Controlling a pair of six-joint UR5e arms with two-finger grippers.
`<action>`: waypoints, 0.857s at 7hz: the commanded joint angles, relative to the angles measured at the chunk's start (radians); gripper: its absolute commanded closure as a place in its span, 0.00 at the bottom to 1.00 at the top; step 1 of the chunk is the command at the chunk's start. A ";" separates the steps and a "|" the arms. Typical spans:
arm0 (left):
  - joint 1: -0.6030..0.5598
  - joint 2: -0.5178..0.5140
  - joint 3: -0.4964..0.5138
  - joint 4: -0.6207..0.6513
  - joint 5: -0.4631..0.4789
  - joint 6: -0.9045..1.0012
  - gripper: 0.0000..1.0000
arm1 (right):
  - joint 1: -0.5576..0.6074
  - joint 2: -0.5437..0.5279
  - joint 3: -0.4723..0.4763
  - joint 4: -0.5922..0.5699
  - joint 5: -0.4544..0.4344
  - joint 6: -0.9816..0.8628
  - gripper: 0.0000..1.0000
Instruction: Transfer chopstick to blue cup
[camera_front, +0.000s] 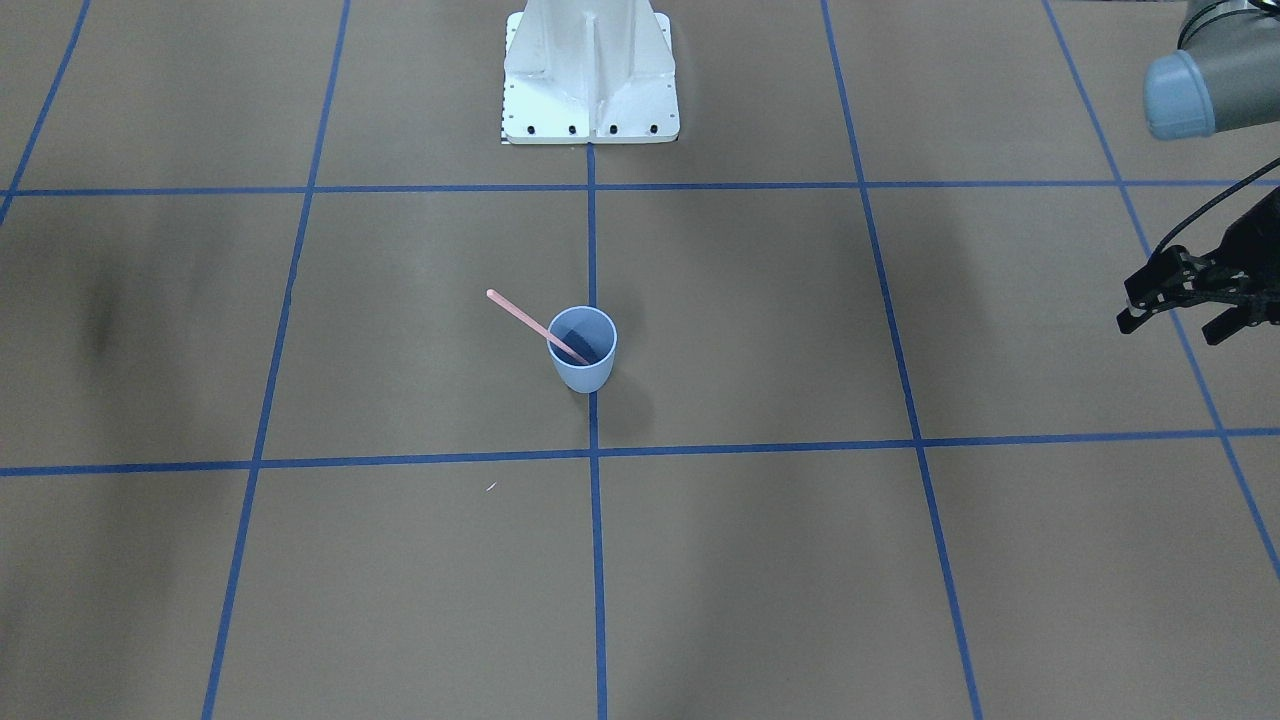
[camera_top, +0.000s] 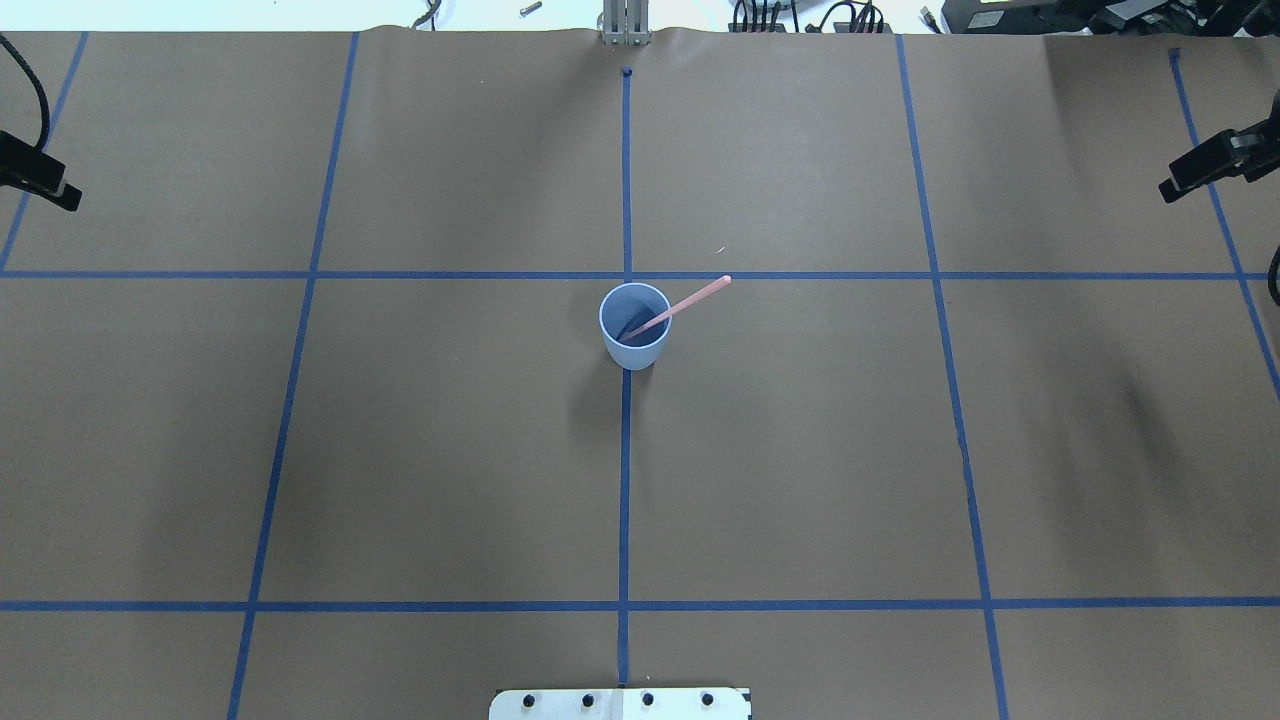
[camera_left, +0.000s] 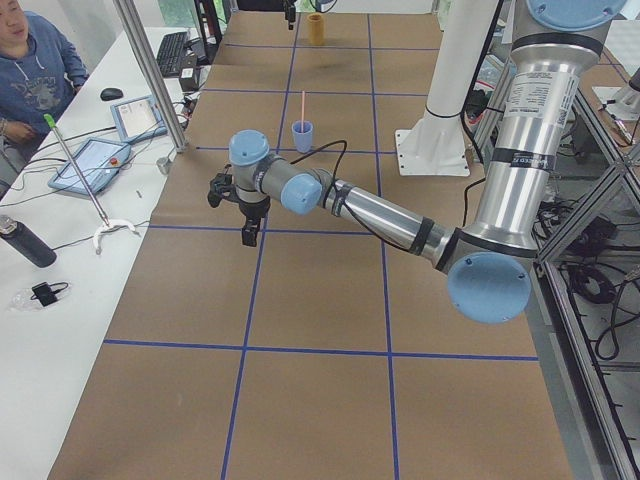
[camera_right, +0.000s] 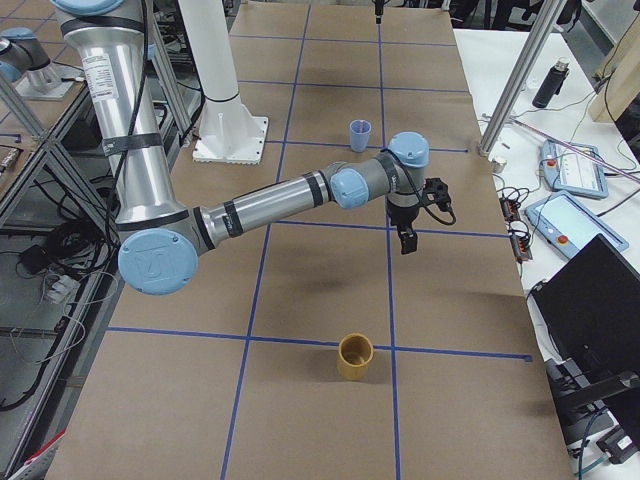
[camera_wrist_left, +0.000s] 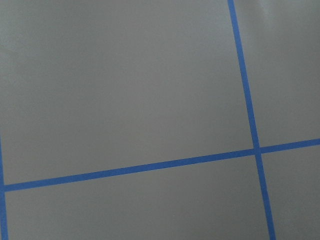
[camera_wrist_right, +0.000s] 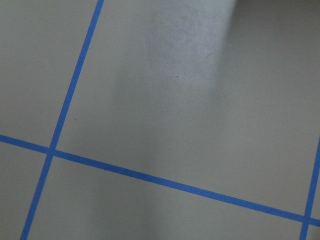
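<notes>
Brown-paper table (camera_front: 800, 600) foremost; chopstick (camera_front: 520, 315) stands in blue cup (camera_front: 582, 375) at centre.
Stick leans on rim, upper half overhanging. Left gripper (camera_front: 1172, 328) spread, empty, well apart. Right gripper (camera_top: 1185, 180) at frame edge: cannot tell. Risk: the overhang could tip the light cup if jolted.

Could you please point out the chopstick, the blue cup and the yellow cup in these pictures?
chopstick (camera_top: 698, 297), overhead view, middle of the length outside the cup.
blue cup (camera_top: 636, 356), overhead view, outer wall below the rim.
yellow cup (camera_right: 355, 367), right side view, outer wall.
</notes>
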 joint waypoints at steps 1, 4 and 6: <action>0.001 0.008 0.000 -0.010 -0.017 0.001 0.02 | -0.002 -0.001 0.000 -0.003 0.004 0.024 0.00; 0.001 0.008 -0.011 -0.013 -0.021 0.001 0.02 | -0.002 -0.001 0.000 -0.001 0.049 0.100 0.00; 0.001 0.008 -0.003 -0.013 -0.018 0.008 0.02 | -0.002 0.000 -0.013 -0.001 0.056 0.098 0.00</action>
